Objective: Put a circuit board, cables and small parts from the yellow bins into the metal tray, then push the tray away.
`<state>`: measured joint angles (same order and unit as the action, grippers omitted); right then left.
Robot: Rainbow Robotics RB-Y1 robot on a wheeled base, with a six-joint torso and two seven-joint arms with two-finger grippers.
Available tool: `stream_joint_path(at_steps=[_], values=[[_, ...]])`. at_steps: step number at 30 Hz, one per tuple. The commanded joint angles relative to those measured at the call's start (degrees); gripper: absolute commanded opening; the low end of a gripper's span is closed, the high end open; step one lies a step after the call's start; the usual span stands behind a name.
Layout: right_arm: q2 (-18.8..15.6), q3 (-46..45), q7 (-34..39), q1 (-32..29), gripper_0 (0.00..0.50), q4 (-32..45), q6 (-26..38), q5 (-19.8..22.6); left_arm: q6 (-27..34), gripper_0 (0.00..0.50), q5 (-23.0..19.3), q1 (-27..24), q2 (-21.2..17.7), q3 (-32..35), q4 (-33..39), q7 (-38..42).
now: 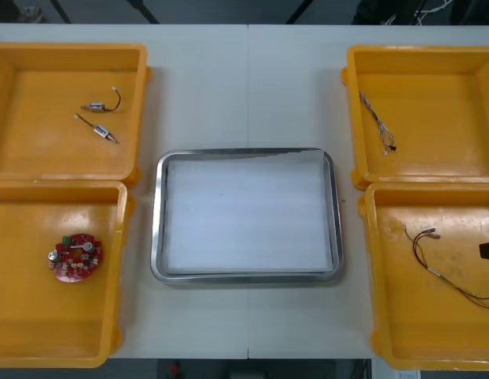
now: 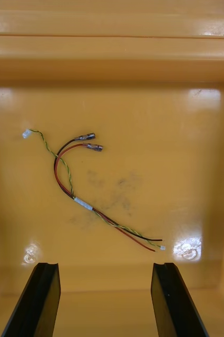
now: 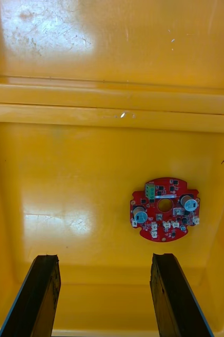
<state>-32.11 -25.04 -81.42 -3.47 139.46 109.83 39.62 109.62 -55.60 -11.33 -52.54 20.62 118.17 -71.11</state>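
A light table (image 1: 248, 87) has a thin seam (image 1: 248, 316) running down its middle from near edge to far edge, with dark floor (image 1: 212, 9) beyond the far edge and a white wire (image 1: 431, 9) past the table's far right corner.

Yellow bins (image 1: 39, 150): glossy plastic, scuffed floors. Metal tray (image 1: 159, 221): polished rim, matt white inside. Table (image 1: 248, 79): smooth, matt, light.
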Motion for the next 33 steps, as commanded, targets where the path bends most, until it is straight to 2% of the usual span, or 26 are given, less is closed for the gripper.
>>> stream_joint_path(at_steps=[1,33], values=[[0.2,-1.2,2.1,-1.2,0.500,2.0,0.2,-0.3,0.2,0.500,-0.2,1.0,-0.2,1.4,1.4,-4.6],[0.2,-1.2,2.1,-1.2,0.500,2.0,0.2,-0.3,0.2,0.500,-0.2,1.0,-0.2,1.4,1.4,-4.6]])
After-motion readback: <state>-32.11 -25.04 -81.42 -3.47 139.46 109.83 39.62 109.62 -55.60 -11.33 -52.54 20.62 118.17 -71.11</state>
